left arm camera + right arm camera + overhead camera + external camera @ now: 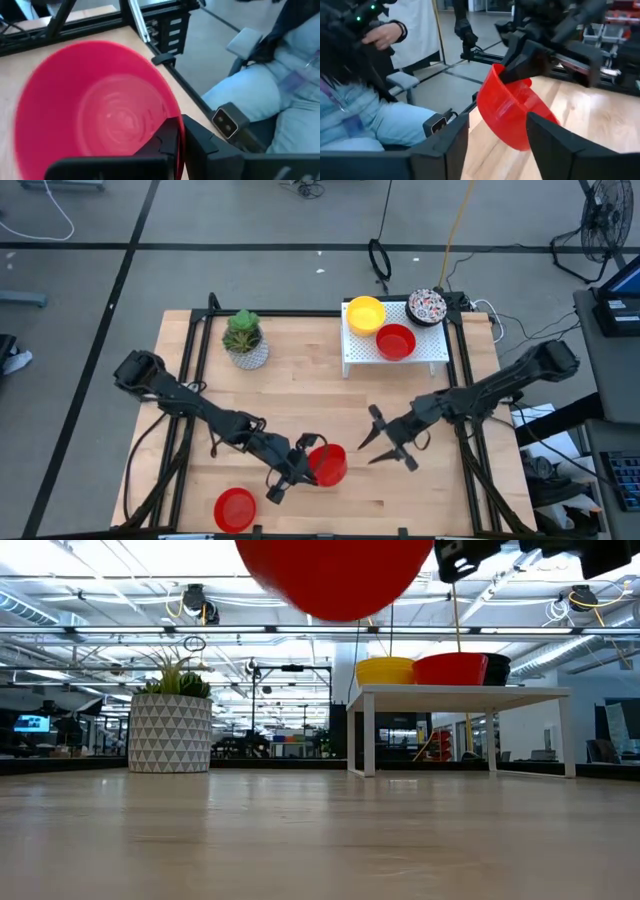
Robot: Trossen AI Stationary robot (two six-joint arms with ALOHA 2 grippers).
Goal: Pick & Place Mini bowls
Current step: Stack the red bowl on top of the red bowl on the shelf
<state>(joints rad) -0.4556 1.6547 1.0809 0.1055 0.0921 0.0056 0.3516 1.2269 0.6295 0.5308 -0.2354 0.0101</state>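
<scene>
My left gripper (312,452) is shut on a red mini bowl (328,464) that hangs above the near middle of the table; the low view shows this bowl (335,575) high over the tabletop. My right gripper (383,442) stands open just right of the bowl, fingers pointing at it without touching it; its wrist view shows the bowl (512,107) ahead between the two fingers. Another red bowl (235,508) rests on its base near the front edge. A yellow bowl (365,313), a red bowl (396,340) and a speckled bowl (426,306) stand on a white rack (420,358). My left gripper pinches the red bowl's wall at the rim (176,131), one finger inside the bowl and one outside. The fingers come from the table's left, slanting a little downward. The bowl is lifted clear of the table and tilted, its mouth turned toward the left arm.
A green plant in a patterned pot (246,340) stands at the far left of the table. The white rack fills the far right. A seated person in light blue trousers (270,95) is close beyond the table's near edge. Bare wood lies in the table's middle.
</scene>
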